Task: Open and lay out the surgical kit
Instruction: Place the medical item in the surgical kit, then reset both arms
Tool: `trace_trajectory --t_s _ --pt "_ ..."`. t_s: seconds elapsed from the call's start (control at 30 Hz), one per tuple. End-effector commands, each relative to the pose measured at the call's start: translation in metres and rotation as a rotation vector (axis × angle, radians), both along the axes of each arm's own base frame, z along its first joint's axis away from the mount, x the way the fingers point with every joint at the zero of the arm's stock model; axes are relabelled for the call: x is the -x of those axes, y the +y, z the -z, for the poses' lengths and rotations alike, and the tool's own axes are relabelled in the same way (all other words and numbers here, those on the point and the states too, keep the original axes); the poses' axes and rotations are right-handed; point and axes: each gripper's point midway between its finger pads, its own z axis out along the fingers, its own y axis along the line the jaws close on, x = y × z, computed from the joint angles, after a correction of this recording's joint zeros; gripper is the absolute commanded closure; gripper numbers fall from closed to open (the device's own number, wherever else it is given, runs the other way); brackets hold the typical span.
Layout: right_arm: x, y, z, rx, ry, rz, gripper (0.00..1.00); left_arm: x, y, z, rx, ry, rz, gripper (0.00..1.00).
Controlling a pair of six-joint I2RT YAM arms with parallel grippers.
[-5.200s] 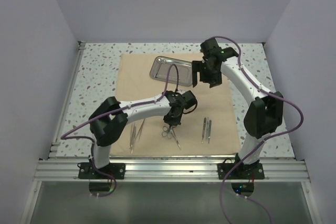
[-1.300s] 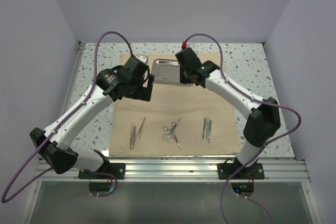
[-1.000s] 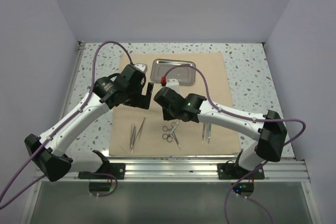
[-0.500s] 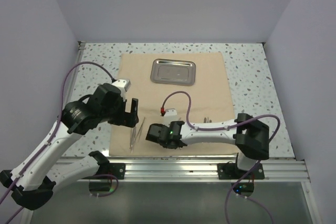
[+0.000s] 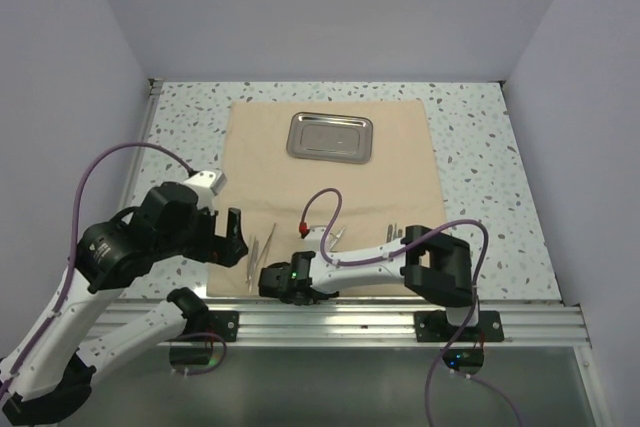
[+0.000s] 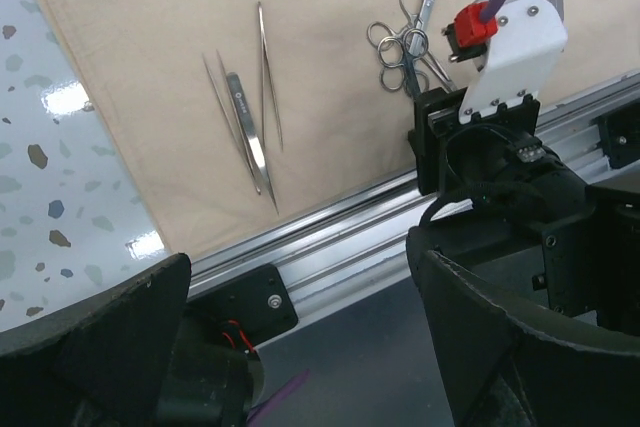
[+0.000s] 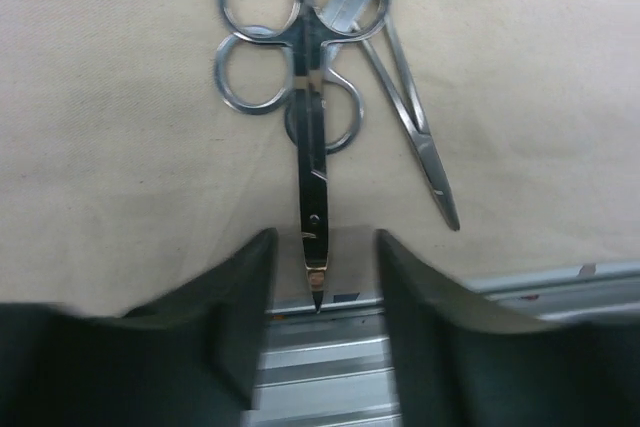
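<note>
Right claw (image 7: 320, 247), about half open and empty, low over the near edge of the cloth (image 5: 330, 187), jaws either side of the point of one pair of scissors (image 7: 308, 97) yet gripping nothing. Likely lined up that way to take the blade end, with the rings tangled in two other ringed tools (image 7: 400, 127) crossing them. Left claw (image 6: 300, 267), gaping and likewise holding nothing, raised beside the cloth's near left corner, apparently parked out of the way. Cloth itself flat and fully unfolded, hence a clean bed for the set. Tray (image 5: 330, 137) at the cloth's far middle, bare, well apart from everything else. Tweezers (image 6: 250, 117) side by side on the cloth's near left part; scissors at near middle; more slim tools (image 5: 396, 235) at near right, half hidden behind the arm. Seemingly almost finished: only the three crossed ringed tools left to part. Worth minding the rail (image 5: 330, 319) just beyond the cloth's near edge, close under the blade tip.
</note>
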Motion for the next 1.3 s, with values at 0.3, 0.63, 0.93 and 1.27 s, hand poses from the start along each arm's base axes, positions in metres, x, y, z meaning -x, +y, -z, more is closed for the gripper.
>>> trace_trajectory --t_s 0.3,0.63,0.93,1.27 --pt "0.000 -0.034 -0.172 -0.059 -0.244 0.018 0.13 -0.004 -0.010 -0.009 0.022 -0.009 0.042 0.00" --pt "0.050 -0.040 -0.287 -0.382 -0.354 -0.250 0.07 -0.026 -0.018 -0.028 0.012 -0.069 0.042 0.00" --pt "0.033 -0.089 -0.292 -0.405 -0.416 -0.271 0.04 -0.033 -0.009 -0.031 -0.026 -0.110 0.004 0.00" --pt "0.021 -0.126 -0.298 -0.535 -0.445 -0.339 0.02 -0.042 0.007 -0.026 -0.080 -0.097 -0.140 0.00"
